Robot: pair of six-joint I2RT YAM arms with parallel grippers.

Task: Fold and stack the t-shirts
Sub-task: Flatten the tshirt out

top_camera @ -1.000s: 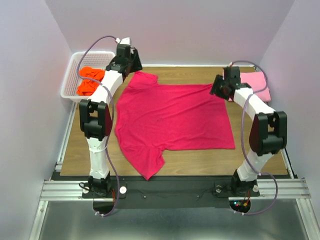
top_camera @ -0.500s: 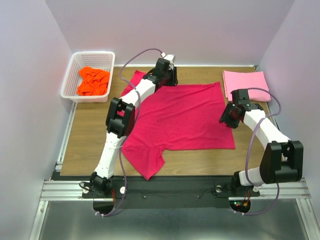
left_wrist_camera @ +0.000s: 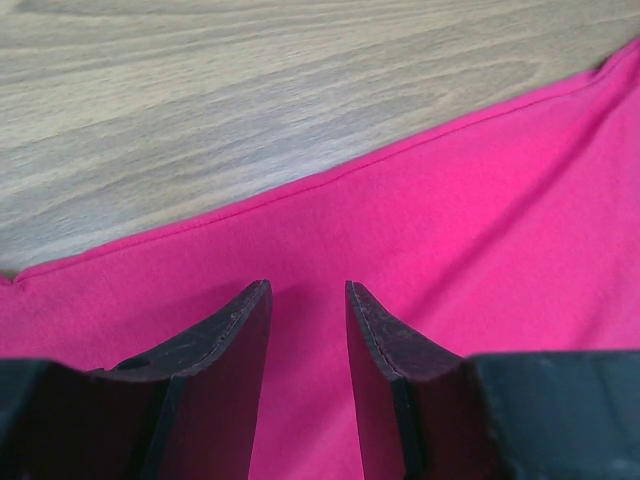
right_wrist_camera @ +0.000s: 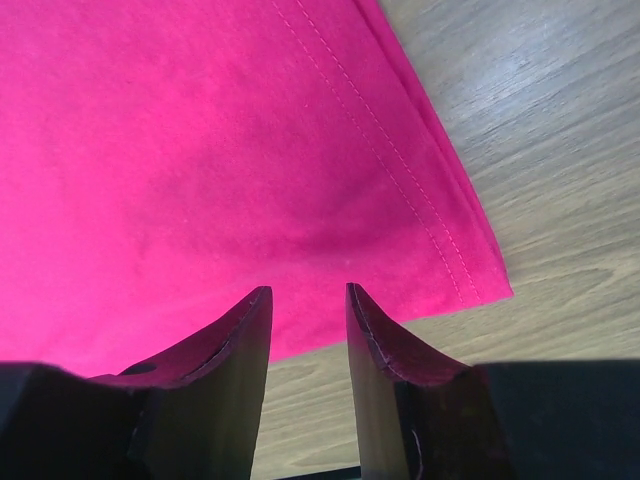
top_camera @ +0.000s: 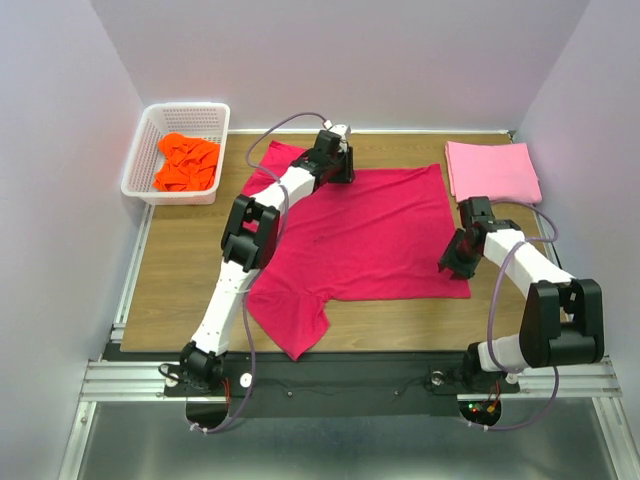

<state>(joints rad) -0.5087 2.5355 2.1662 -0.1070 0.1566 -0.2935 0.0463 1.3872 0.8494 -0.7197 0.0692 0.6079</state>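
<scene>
Crimson shirt [top_camera: 370, 235], pink shirt [top_camera: 492, 172], orange shirt [top_camera: 187, 162]

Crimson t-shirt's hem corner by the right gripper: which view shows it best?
Right wrist: the hem corner of the crimson t-shirt lies close, double stitching clear. Top external shows that corner tiny beside the right gripper. Left wrist sees only another edge.
</scene>
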